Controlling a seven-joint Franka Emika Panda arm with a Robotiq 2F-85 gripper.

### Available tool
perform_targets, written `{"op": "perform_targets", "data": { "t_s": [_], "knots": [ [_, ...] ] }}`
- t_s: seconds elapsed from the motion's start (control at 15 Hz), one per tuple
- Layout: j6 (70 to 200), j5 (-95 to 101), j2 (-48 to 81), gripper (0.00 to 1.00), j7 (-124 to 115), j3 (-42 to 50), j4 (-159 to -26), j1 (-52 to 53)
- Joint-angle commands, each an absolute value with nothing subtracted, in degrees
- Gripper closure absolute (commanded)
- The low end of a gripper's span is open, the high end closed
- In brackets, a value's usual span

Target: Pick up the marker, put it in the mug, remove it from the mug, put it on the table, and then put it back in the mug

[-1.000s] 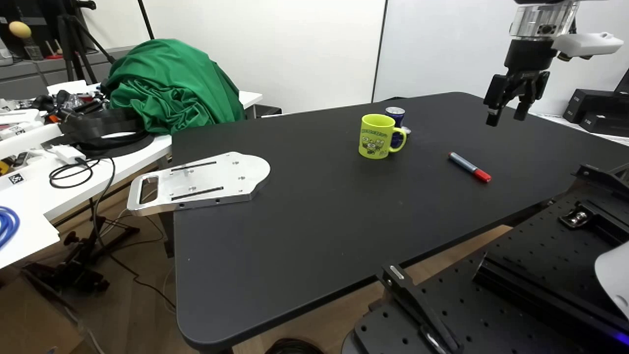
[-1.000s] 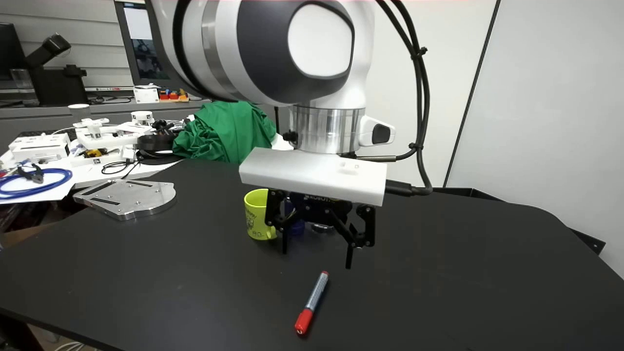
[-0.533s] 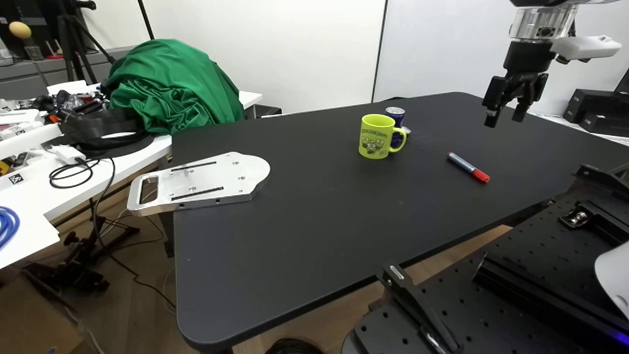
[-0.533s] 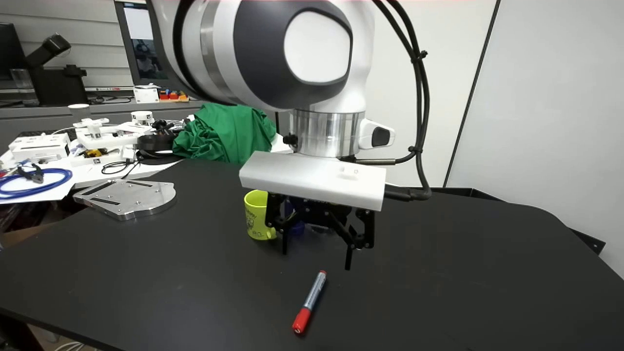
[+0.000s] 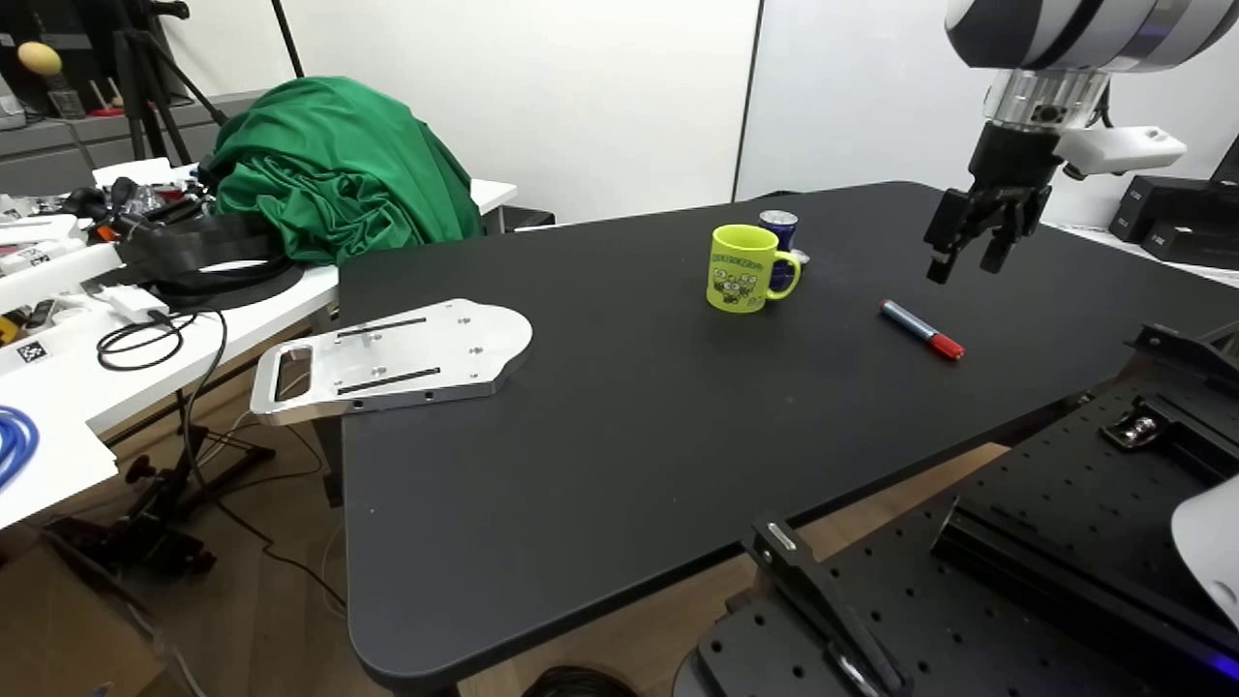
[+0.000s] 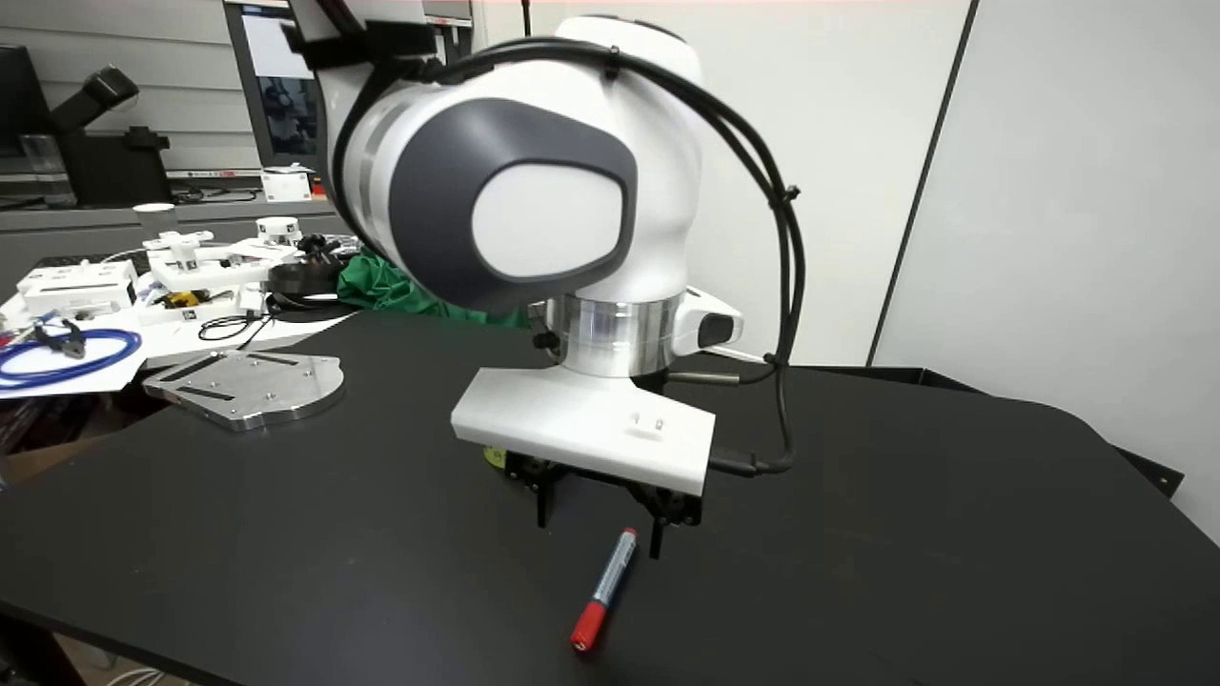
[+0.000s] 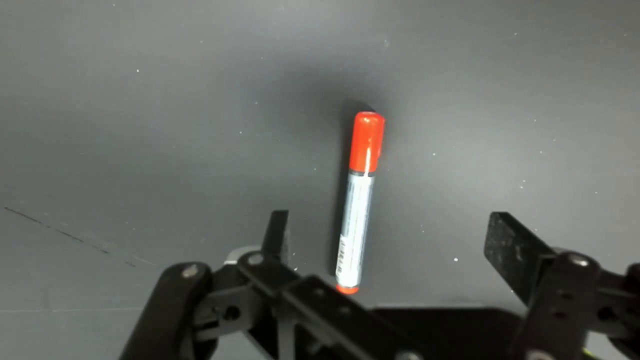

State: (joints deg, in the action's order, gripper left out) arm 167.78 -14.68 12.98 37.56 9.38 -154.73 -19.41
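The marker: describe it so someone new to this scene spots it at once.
In an exterior view, find the black table, then the yellow-green mug on it. Right of the mug in that picture, below the open gripper, lies the marker. Unlike the upright mug and the can behind that mug, it is slim and lies flat, grey with a red cap.

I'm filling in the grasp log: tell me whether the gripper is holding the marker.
No, in the wrist view the marker lies on the table, with the gripper open and apart from it.
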Motion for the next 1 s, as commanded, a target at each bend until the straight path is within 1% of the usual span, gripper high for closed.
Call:
{"op": "perform_targets", "data": {
  "t_s": [0.0,0.47,0.93],
  "knots": [
    [171.7,-19.0,17.3,0.00,40.8,6.1,-153.8,-22.6],
    [179.6,-18.3,26.8,0.00,41.9,4.8,-151.5,-26.9],
    [185.1,-18.0,35.1,0.00,41.0,4.9,-148.9,-26.4]
  ]
}}
